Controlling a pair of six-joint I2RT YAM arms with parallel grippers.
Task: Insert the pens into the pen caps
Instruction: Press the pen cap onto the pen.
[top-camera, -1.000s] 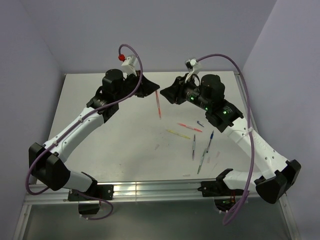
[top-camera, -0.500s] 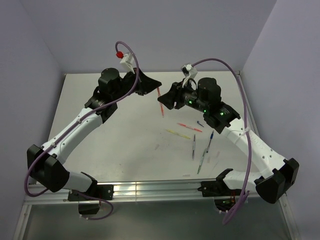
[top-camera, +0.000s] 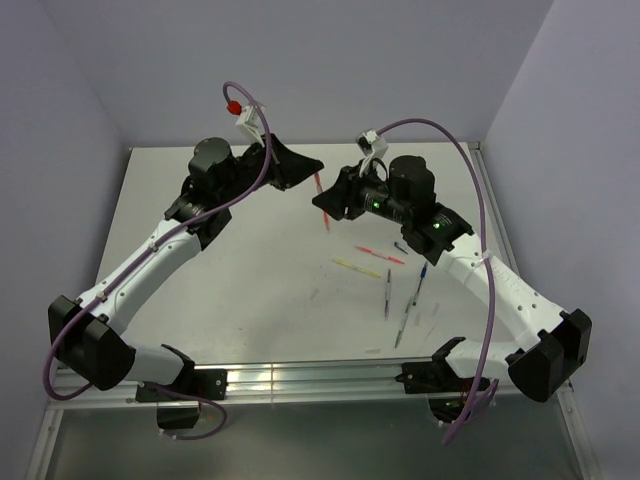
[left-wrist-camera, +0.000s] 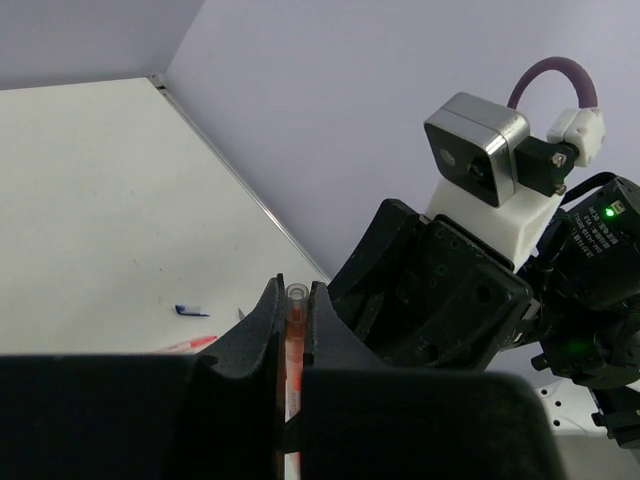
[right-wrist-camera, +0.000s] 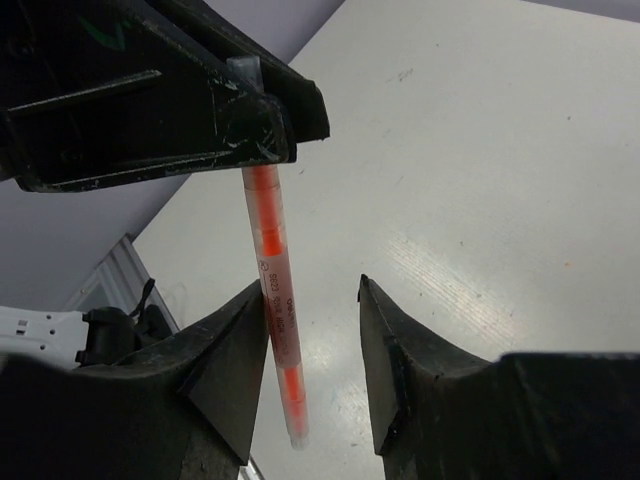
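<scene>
My left gripper (top-camera: 305, 172) is shut on a red-pink pen (top-camera: 321, 203), which hangs down from it above the table. In the left wrist view the pen (left-wrist-camera: 294, 325) is pinched between the jaws, its clear end sticking out at the tips. My right gripper (right-wrist-camera: 312, 284) is open around the pen's lower half (right-wrist-camera: 276, 290), which lies against its left finger (right-wrist-camera: 235, 350). More pens lie on the table: red (top-camera: 380, 254), yellow (top-camera: 356, 268), grey (top-camera: 388, 293), blue (top-camera: 421, 282) and green-clear (top-camera: 403, 322). A dark blue pen cap (top-camera: 400, 246) lies beside the red one.
The two wrists meet over the back middle of the white table (top-camera: 230, 270). Pale lavender walls close it in at the back and on both sides. The right arm's camera housing (left-wrist-camera: 475, 165) fills the right of the left wrist view.
My right gripper has moved down by the hanging pen, so its jaws now stand around it. The left arm has shifted slightly and still holds the pen.
</scene>
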